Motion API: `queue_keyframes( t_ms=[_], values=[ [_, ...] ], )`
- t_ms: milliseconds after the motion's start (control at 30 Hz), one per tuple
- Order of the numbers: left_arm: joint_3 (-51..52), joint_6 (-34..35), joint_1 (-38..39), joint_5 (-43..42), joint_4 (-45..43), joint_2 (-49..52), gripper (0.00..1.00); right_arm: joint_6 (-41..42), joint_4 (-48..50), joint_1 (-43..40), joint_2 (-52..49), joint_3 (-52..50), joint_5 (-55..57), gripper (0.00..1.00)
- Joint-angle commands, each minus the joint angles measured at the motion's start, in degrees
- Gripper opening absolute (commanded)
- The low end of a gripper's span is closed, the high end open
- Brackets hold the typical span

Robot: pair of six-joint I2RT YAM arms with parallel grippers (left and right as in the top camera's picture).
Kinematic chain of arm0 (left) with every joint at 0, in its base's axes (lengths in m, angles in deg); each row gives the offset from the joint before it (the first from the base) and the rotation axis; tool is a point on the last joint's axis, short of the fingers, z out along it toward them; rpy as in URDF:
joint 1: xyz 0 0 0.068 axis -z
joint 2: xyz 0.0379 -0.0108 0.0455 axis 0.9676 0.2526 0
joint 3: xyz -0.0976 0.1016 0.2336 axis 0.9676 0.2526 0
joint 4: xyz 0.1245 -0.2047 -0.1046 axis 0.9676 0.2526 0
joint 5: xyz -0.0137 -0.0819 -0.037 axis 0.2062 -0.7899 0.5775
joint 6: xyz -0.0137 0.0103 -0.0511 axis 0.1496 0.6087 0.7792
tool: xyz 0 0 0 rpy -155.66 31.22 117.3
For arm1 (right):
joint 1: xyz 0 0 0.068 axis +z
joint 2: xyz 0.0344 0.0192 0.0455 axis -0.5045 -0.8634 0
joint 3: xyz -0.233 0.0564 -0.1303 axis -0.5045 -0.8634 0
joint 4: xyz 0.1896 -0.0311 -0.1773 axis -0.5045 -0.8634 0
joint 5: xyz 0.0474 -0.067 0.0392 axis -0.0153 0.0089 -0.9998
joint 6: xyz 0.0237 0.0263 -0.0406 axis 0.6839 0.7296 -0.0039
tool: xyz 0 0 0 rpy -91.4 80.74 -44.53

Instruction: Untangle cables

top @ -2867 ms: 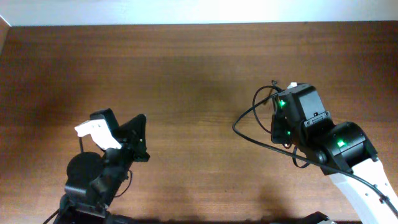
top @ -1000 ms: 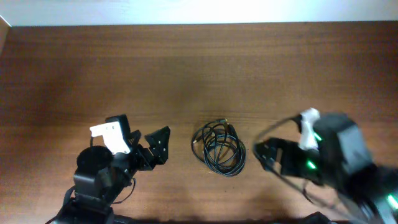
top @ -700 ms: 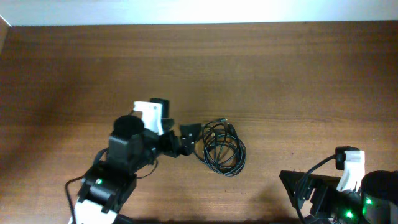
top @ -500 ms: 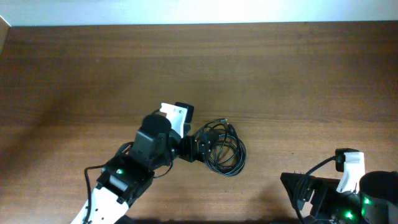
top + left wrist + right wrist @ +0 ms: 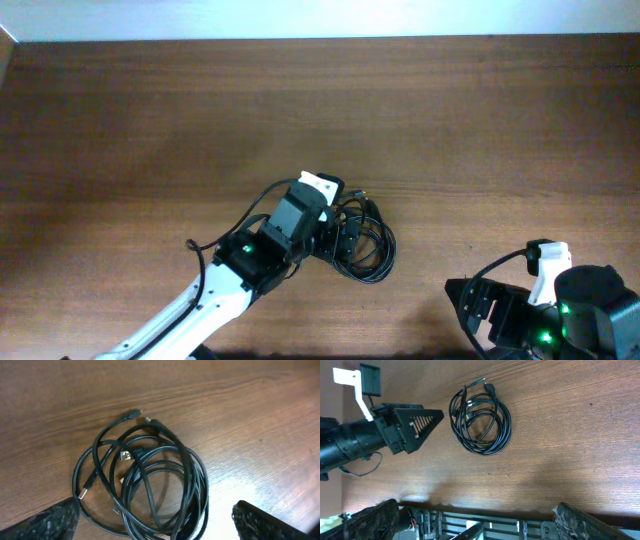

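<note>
- Left gripper [image 5: 156, 505]: you will find it spread wide and empty, poised over the coiled bundle of thin glossy black cables [image 5: 165, 467].
- Right gripper [image 5: 476, 506]: fingers wide apart, holding nothing, well apart from the bundle.
- Bundle: lies mid-way across your brown wooden bench [image 5: 150, 120].

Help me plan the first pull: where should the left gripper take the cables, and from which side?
Take the loose tail ending in a plug, topmost in the left wrist view. It juts clear of the dense coil, with bare table on its far side but another plug close on the other, so the open left gripper can likely come down from the far side, straddling it.
</note>
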Motion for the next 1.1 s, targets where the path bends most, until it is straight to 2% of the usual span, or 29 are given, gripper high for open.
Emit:
queue_keyframes(
  t_ms=[0, 133, 233, 367, 400, 500, 533, 700, 767, 867, 1067],
  values=[
    [-0.48, -1.14, 0.22, 0.81, -0.31, 1.09, 1.0, 0.15, 0.02, 0.2, 0.17, -0.24, 0.33, 0.99],
    [-0.48, -1.62, 1.55, 0.79, -0.37, 1.11, 0.98, 0.17, 0.02, 0.2, 0.17, -0.24, 0.31, 0.98],
    [-0.48, -7.23, 4.72, 0.87, -1.6, 1.36, 0.98, 0.17, 0.02, 0.2, 0.17, -0.24, 0.31, 0.99],
    [-0.48, -8.28, 6.32, 4.26, -4.48, 4.07, 0.99, 1.64, -0.44, 0.2, 0.17, -0.35, 0.31, 0.98],
    [-0.48, -8.28, 6.32, 4.24, -4.87, 4.9, 0.97, 1.64, -0.42, 0.2, 0.17, -0.35, 0.35, 0.99],
    [-0.48, -9.99, 6.32, 4.22, -5.14, 6.62, 0.76, 1.64, -0.42, 0.2, 0.17, -0.35, 0.5, 0.99],
    [-0.48, -9.99, 6.34, 4.13, -5.51, 7.32, 0.73, 1.64, -0.42, 0.2, 0.17, -0.35, 0.5, 0.99],
    [-0.48, -9.99, 9.44, 4.02, -6.38, 9.84, 0.68, 1.64, -0.42, 0.2, 0.17, -0.35, 0.5, 0.98],
    [-0.46, -9.94, 10.86, 4.02, -8.5, 12.28, 0.61, 1.64, -0.42, 0.2, 0.17, -0.35, 0.5, 0.99],
    [-0.46, -9.88, 11.96, 4.0, -12.63, 17.55, 0.59, 1.64, -0.44, 0.2, 0.17, -0.35, 0.5, 0.99],
    [-0.48, -9.68, 11.96, 3.54, -13.44, 24.72, 0.61, 1.66, -1.66, 0.2, 0.17, -0.35, 0.31, 0.99]
  ],
)
